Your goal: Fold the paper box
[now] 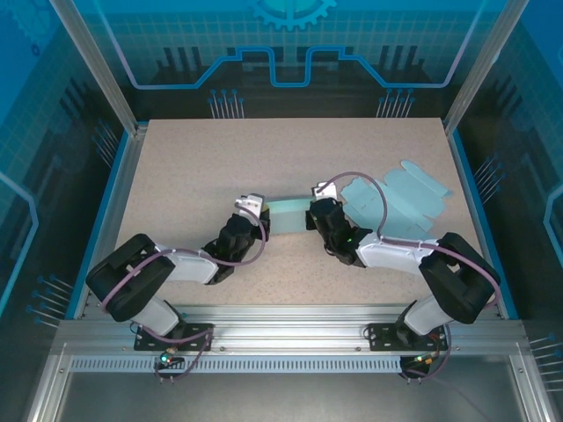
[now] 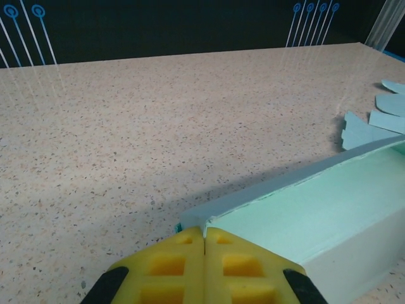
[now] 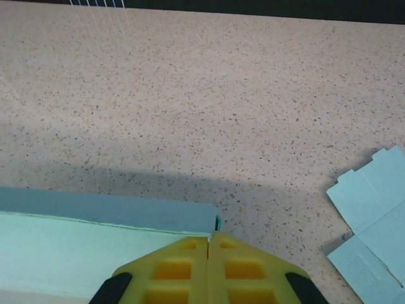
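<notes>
A pale green paper box point(image 1: 286, 214), partly folded into a long shallow tray, is held up above the middle of the table between the two arms. My left gripper point(image 1: 266, 220) pinches its left end wall, and my right gripper point(image 1: 310, 219) pinches its right end wall. In the left wrist view the yellow fingers point(image 2: 171, 266) of the gripper point(image 2: 204, 235) are pressed together on the thin wall, and the box point(image 2: 316, 215) runs off to the right. In the right wrist view the gripper point(image 3: 208, 239) is shut the same way on the box's point(image 3: 95, 247) corner.
A flat, unfolded blue-green box blank point(image 1: 396, 198) lies on the table behind the right arm; its flaps point(image 2: 380, 120) and its edge point(image 3: 373, 221) appear in the wrist views. Speckled tabletop point(image 1: 220, 158) stretches to the back and left. Blue rails point(image 1: 119, 189) border the table.
</notes>
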`<state>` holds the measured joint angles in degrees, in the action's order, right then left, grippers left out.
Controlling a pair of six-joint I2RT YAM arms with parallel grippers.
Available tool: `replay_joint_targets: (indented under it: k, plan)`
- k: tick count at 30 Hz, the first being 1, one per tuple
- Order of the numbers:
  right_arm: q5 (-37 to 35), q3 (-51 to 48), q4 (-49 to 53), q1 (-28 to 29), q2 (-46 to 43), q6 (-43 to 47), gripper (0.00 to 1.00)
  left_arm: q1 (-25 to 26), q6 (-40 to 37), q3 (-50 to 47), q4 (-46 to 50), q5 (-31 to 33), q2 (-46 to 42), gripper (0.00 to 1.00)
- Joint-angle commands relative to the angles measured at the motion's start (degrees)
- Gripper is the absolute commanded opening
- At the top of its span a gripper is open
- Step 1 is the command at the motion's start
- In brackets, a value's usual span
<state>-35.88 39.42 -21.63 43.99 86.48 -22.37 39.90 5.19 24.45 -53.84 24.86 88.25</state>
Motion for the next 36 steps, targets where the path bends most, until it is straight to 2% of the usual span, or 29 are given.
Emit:
replay_joint_targets:
  k: [1, 11, 17, 21, 24, 27, 29, 31, 34, 36]
  plan:
    - [5.31, -2.47, -8.55, 4.03, -0.3, 0.99, 0.0, 3.47, -2.89, -0.97, -7.11, -6.84, 0.88, 0.0]
    - [0.45, -7.81, -11.24, 6.79, -0.69, 0.6, 0.0, 6.05, -0.66, -4.86, -8.53, -6.24, 2.45, 0.0]
    - [-0.73, -9.51, -10.9, 6.88, -1.63, -0.13, 0.0, 6.51, 2.41, -6.96, -8.52, -5.51, 1.15, 0.11]
    - [-1.7, -8.65, -8.32, 6.9, -2.21, -0.21, 0.0, 6.58, 3.95, -7.33, -4.79, -5.67, -3.42, 0.28]
    - [-1.83, -7.87, -6.94, 6.93, -2.33, 0.05, 0.0, 6.54, 5.88, -7.06, -0.17, -6.24, -8.83, 0.48]
    - [-2.73, -7.67, -6.19, 6.9, -1.94, -0.3, 0.0, 6.58, 8.97, -7.2, 5.04, -6.32, -14.89, 0.72]
    - [-2.96, -7.69, -6.18, 6.9, -1.5, -0.65, 0.0, 6.57, 11.66, -7.16, 8.91, -5.74, -18.96, 0.83]
    - [-2.94, -7.85, -6.24, 6.86, -1.1, -0.98, 0.0, 6.53, 14.38, -6.2, 14.7, -4.67, -23.11, 0.88]
    - [-2.97, -8.1, -6.58, 7.08, -0.96, -1.23, 0.0, 6.42, 19.2, -1.42, 28.71, -1.21, -28.26, 0.99]
    - [-3.06, -8.3, -6.72, 7.16, -1.09, -1.2, 0.0, 6.27, 21.86, 1.88, 36.57, 0.26, -30.06, 0.99]
